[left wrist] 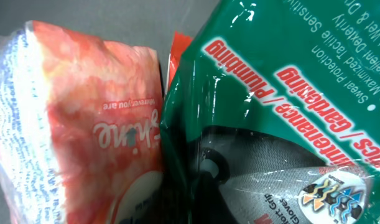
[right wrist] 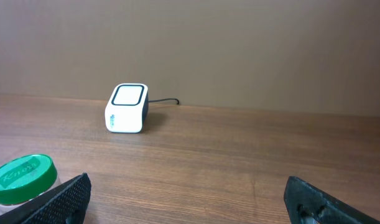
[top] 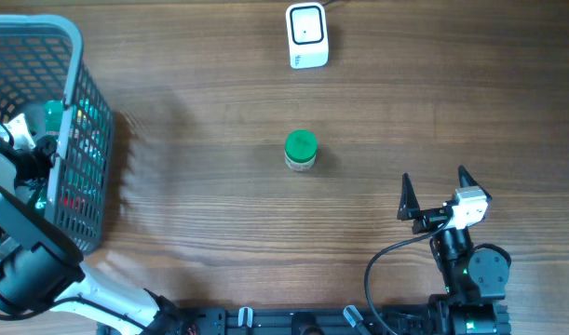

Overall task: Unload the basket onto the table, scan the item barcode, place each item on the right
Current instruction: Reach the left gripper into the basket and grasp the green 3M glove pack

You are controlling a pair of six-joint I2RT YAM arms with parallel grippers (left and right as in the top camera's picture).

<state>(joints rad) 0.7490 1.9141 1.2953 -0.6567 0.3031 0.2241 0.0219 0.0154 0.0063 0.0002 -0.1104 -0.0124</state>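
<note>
My left wrist camera shows inside the basket (top: pixel 75 42): a green glove pack (left wrist: pixel 289 93) against an orange-white packet (left wrist: pixel 84 112), right at the closed left gripper (top: pixel 34 158); what it grips, I can't tell. The right gripper (top: pixel 435 177) gapes wide, with the green-lidded jar (right wrist: pixel 22 177) beside its left finger and the barcode scanner (right wrist: pixel 126 109) beyond.

One jar (top: pixel 301 151), one scanner (top: pixel 307 35), one basket (top: pixel 75 42)

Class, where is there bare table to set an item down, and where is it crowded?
Bare wood lies between the basket and the green-lidded jar, and right of the scanner, beyond the right gripper. Crowded inside the basket: an orange packet and a green glove packet press together.
</note>
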